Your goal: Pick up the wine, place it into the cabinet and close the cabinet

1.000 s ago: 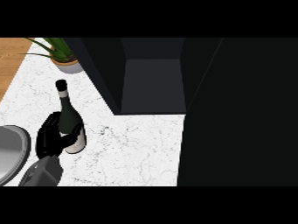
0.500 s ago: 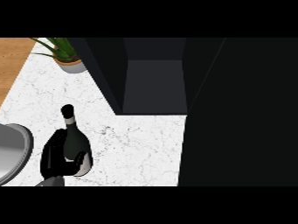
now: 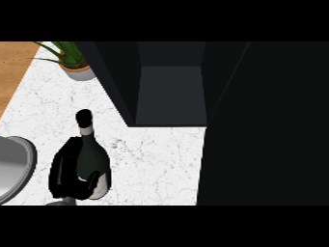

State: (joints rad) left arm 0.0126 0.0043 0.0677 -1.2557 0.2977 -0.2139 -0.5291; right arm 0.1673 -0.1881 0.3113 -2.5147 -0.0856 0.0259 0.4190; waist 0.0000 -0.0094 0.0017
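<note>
wine [image 3: 90, 157]: upright, held over the worktop [image 3: 159, 159], still outside the cabinet [image 3: 171, 94]
left hand [image 3: 65, 171]: fingers curled round the bottle
left to do: placing, closing

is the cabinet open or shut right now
Open: the dark cabinet shows its grey inside, nothing in it. The dark glass wine bottle is held above the white marble counter, left hand fingers curled round it.

We're looking at a white marbled tabletop [image 3: 153, 159] with a small potted plant [image 3: 73, 61] sitting in its far left corner, a dark open cabinet [image 3: 168, 91] standing at the back, and a grey rounded sink [image 3: 3, 169] set in at the left edge.
</note>
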